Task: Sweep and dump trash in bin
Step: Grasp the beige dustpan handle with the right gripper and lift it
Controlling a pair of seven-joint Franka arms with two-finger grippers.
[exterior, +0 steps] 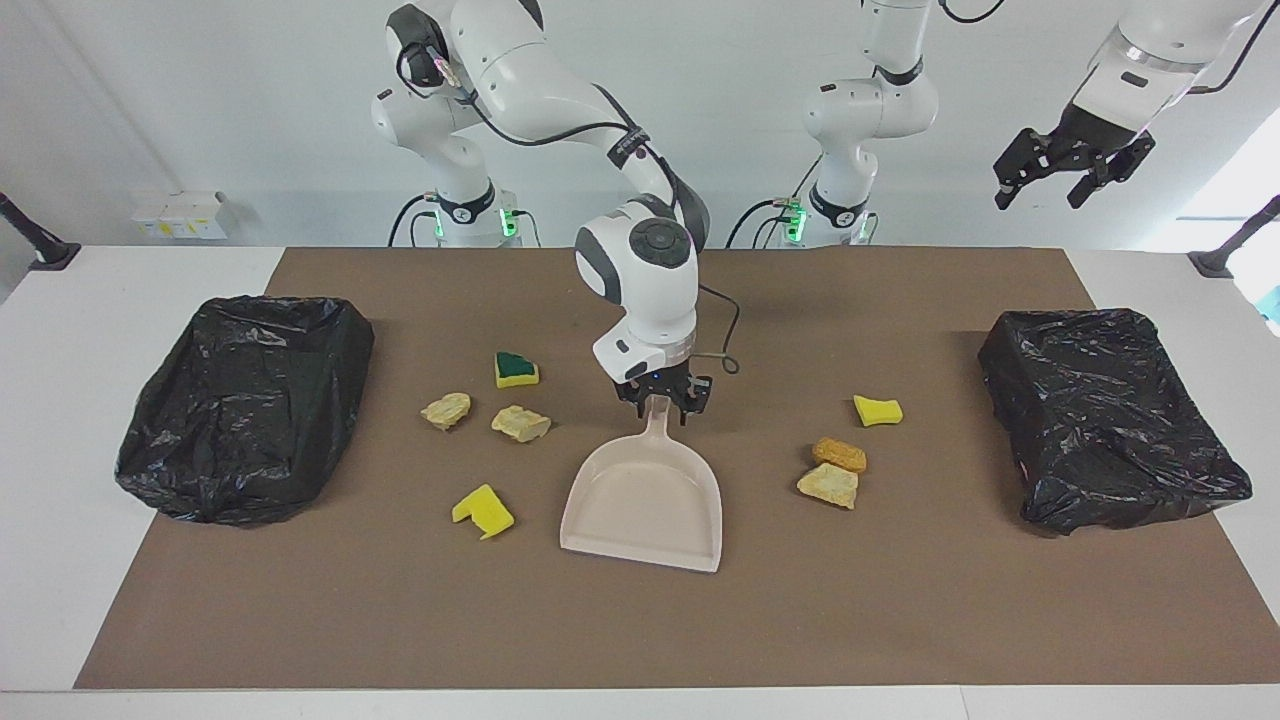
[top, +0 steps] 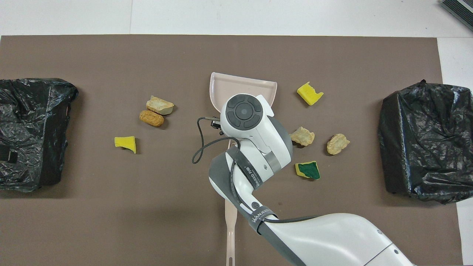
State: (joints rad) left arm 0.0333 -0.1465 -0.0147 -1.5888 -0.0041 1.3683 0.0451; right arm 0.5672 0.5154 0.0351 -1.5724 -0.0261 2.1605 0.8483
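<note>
Nearest the robots: slim beige handle [top: 230, 229] lies under the right arm; its head is in view.

- Right gripper [exterior: 661, 402] is down at the pan end of the dustpan [exterior: 645, 500] handle. I cannot tell whether it has a hold yet.
- Left gripper [exterior: 1075, 170] waits high over the left arm's end, spread wide, empty.

Trash, all loose on the mat:
- Toward the right arm's end: green-topped sponge [exterior: 516, 369], two tan lumps [exterior: 446, 410] [exterior: 520, 423], and farther out a yellow piece [exterior: 482, 511].
- Toward the left arm's end: yellow piece [exterior: 877, 410], orange lump [exterior: 839, 454], tan lump [exterior: 828, 485].

Risks:
- A hold so near the pan gives it little leverage. It may still twist or droop when lifted, and the lip would then ride over scraps.
- The cable loop [exterior: 728, 345] hangs beside the gripper and could snag.
- A swinging pan could scatter the lump beside it.
- The black bin bags [exterior: 245, 400] [exterior: 1110, 420] look slumped. Dumped scraps may roll off.
</note>
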